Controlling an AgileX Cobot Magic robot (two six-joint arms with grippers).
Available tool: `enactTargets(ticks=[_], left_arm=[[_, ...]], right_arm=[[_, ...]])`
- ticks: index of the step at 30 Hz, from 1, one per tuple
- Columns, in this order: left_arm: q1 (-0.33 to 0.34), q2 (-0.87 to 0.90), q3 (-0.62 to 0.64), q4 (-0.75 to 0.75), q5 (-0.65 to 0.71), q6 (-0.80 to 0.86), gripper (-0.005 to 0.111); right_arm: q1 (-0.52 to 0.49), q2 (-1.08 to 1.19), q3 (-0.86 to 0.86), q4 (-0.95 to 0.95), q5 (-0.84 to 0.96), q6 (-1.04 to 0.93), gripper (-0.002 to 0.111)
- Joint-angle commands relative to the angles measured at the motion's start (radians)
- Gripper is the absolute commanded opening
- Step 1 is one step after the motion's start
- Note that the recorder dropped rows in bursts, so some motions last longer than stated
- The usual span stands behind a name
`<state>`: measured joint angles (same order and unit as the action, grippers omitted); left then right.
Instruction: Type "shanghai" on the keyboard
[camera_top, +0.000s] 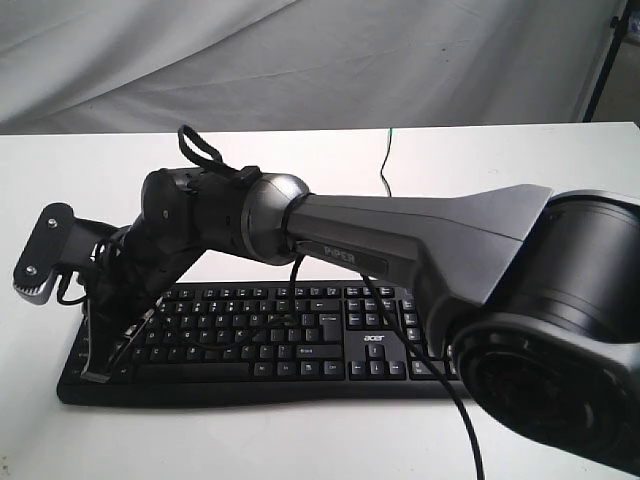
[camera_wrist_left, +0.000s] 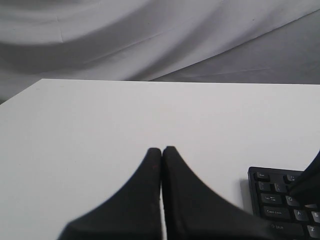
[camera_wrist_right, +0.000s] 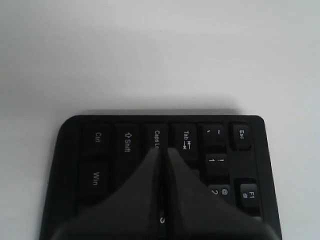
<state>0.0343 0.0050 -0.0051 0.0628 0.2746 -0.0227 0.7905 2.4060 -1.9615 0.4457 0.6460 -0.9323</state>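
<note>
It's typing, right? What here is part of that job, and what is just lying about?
Job: keyboard; right gripper, shut, over its Caps Lock end.
Just there: left gripper, shut, off the keyboard, over the table; grey cloth; green wire.

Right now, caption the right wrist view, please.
Shut right tool over the keyboard, pointing between Caps Lock and Tab keys.

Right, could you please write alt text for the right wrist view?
The shut black right end effector sits over the left end of the wide black plastic keyboard, tips by the Caps Lock key and Tab key. White table surface lies beyond.
</note>
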Motion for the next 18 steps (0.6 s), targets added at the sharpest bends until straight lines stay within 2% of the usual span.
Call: enactTargets(ticks=[1,18], left_arm=[[-0.004,-0.005,0.005,-0.001,-0.009,-0.002,0.001],[-0.004,-0.005,0.005,-0.001,-0.009,-0.002,0.001]], right_arm=[[-0.003,-0.002,-0.006,-0.013,-0.016,0.014,0.0],[-0.012,0.029,-0.006,-0.019,0.002,0.022,0.0]])
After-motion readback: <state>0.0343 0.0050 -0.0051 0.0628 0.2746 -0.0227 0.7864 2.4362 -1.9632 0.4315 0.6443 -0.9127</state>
